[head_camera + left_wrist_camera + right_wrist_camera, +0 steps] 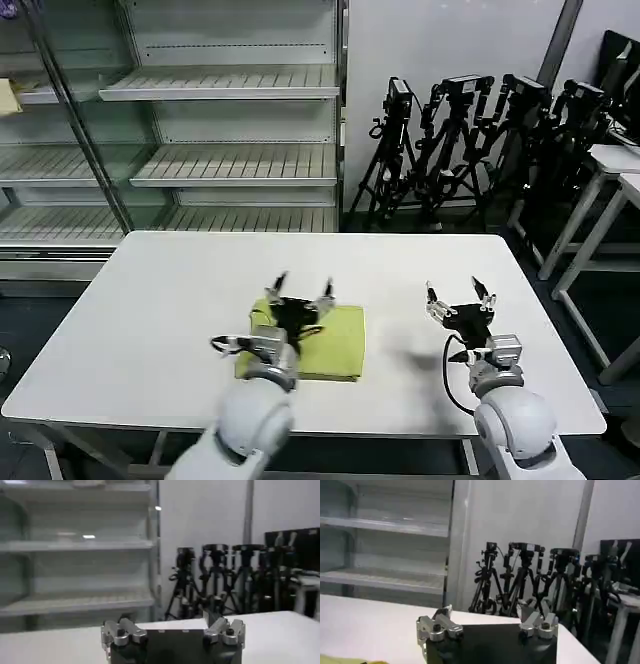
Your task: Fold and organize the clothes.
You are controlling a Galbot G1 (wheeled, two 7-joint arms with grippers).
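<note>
Nearest us, the left gripper (303, 285) hangs over the T-shirt (335, 340), jaws spread wide and holding nothing. The right gripper (459, 292) waits well off to the side above bare table (150, 320), jaws just as wide and just as empty. The risk: a careless dip from the left one could snag the top layer and drag the fold open (loose cotton shifts easily). The shirt sits as a compact lime-green rectangle near the front-middle of the table, plain side up, edges fairly square. Beyond stand shelving (230, 120) and tripods (470, 140).
</note>
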